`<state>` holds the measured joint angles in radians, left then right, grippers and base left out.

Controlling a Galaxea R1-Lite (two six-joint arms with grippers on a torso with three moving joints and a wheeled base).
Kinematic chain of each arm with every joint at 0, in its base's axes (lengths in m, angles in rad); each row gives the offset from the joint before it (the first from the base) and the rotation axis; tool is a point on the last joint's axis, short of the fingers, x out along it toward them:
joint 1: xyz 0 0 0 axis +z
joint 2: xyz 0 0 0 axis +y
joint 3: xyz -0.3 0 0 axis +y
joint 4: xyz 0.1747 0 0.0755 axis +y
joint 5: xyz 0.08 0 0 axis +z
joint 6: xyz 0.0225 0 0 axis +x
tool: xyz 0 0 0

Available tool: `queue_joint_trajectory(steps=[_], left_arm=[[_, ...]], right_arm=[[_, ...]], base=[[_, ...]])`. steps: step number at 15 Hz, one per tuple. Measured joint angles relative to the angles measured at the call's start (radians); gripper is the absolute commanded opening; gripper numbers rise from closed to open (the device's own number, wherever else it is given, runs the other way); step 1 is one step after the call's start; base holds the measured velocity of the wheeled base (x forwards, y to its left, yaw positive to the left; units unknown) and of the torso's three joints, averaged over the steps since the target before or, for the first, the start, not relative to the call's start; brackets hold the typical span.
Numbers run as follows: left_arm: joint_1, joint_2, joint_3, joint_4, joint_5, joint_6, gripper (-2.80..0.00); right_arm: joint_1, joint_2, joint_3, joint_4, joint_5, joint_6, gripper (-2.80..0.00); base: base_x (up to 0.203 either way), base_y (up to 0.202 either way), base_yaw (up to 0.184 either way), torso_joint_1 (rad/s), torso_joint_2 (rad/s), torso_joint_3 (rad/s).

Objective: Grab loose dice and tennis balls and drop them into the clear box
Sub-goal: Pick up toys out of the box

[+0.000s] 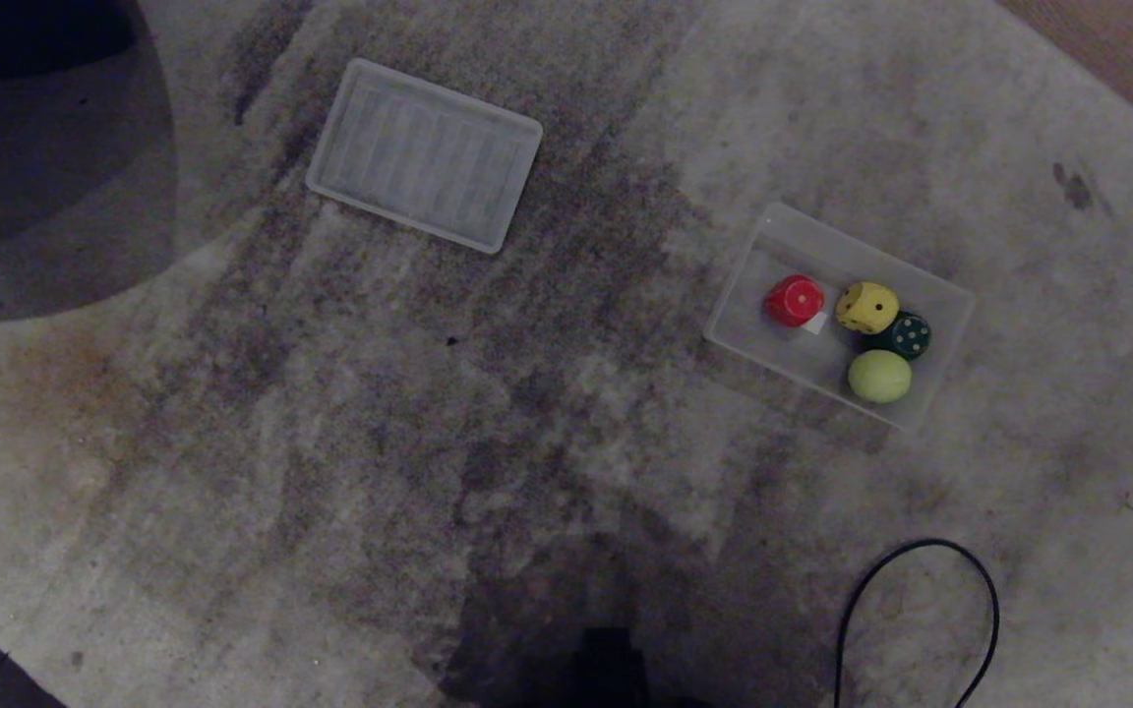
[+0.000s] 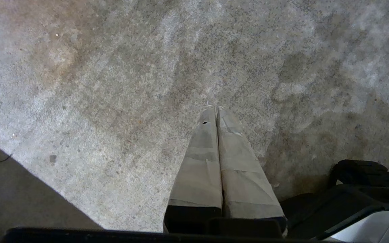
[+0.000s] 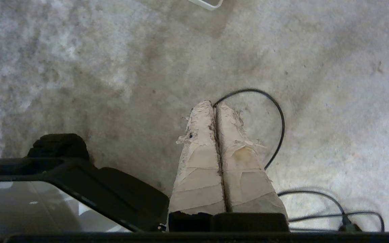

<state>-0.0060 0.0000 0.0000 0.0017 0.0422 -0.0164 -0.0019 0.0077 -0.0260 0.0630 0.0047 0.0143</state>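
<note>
Presently, the clear box (image 1: 744, 295) held red, yellow and green dice and one tennis ball (image 1: 879, 376). Both grippers, left (image 2: 216, 109) and right (image 3: 214, 104), were closed, empty, clear of it; any remaining pieces should be located before reaching.

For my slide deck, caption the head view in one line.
Clear box on stained carpet holds red, yellow, green dice and one tennis ball.

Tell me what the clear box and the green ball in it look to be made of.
The clear box looks like thin translucent plastic, smooth and faintly glossy: the rug shows through its walls and its corners are rounded. The tennis ball looks matte yellow-green, probably felt, though no fuzz or seam can be made out.
</note>
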Motion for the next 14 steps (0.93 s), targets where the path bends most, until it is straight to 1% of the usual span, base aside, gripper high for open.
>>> queue_joint_trajectory(steps=[5, 8, 10, 12, 14], left_arm=[[0.000, 0.000, 0.000, 0.000, -0.002, 0.005, -2.80], [0.000, 0.000, 0.000, 0.000, 0.000, -0.006, -2.80], [0.000, 0.000, 0.000, 0.000, -0.002, 0.002, -2.80], [0.000, 0.000, 0.000, 0.000, -0.002, -0.003, -2.80], [0.000, 0.000, 0.000, 0.000, -0.001, -0.006, -2.80]], right_arm=[[0.000, -0.010, 0.002, 0.000, -0.001, 0.005, -2.80], [0.000, -0.011, 0.002, 0.000, -0.001, 0.005, -2.80], [0.000, -0.011, 0.002, 0.000, -0.001, 0.005, -2.80], [0.000, -0.011, 0.002, 0.000, 0.000, 0.003, -2.80], [0.000, -0.011, 0.002, 0.001, 0.000, 0.004, -2.80]], base=[[0.000, 0.000, 0.000, 0.000, 0.00, 0.000], [0.000, 0.000, 0.000, 0.000, 0.00, 0.000], [0.000, 0.000, 0.000, 0.000, 0.00, 0.000], [0.000, 0.000, 0.000, 0.000, 0.00, 0.000], [0.000, 0.000, 0.000, 0.001, 0.00, 0.073]])
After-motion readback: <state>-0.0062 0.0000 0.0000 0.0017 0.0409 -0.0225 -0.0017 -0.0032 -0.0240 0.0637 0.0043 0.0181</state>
